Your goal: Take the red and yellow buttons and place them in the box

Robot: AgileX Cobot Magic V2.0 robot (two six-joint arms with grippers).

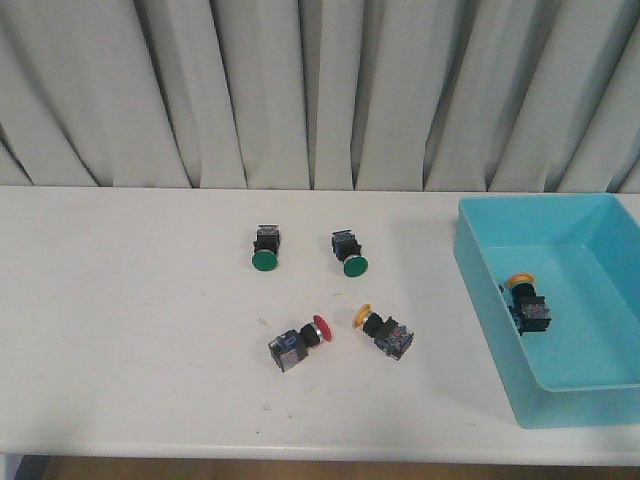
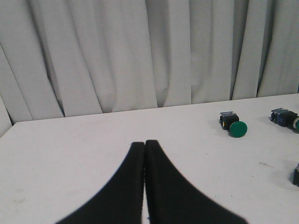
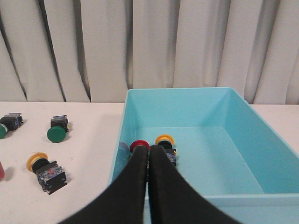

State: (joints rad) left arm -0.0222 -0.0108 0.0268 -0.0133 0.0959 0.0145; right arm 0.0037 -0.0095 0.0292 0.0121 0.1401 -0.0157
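While both black tapered grippers [image 2: 144, 145] [image 3: 149, 151] sit pinched together empty, round-capped buttons [image 1: 381, 331] dot the smooth table [image 1: 130, 330].

left gripper [image 2: 144, 144]: your fingers pressed together, nothing between | right gripper [image 3: 149, 149]: fingers likewise closed, tips touching (neither arm shows in your front view; wrist cameras only)

box [image 1: 590, 385]: smooth light-blue plastic, a little shiny | red and yellow buttons [image 1: 300, 343]: smooth plastic caps, black-and-clear plastic bodies | green buttons [image 1: 264, 247]: smooth plastic caps | table [image 1: 120, 330]: flat, matt white top, small dark marks seen | curtain [image 1: 300, 90]: soft grey cloth, folded | fingers [image 2: 161, 191]: matt black
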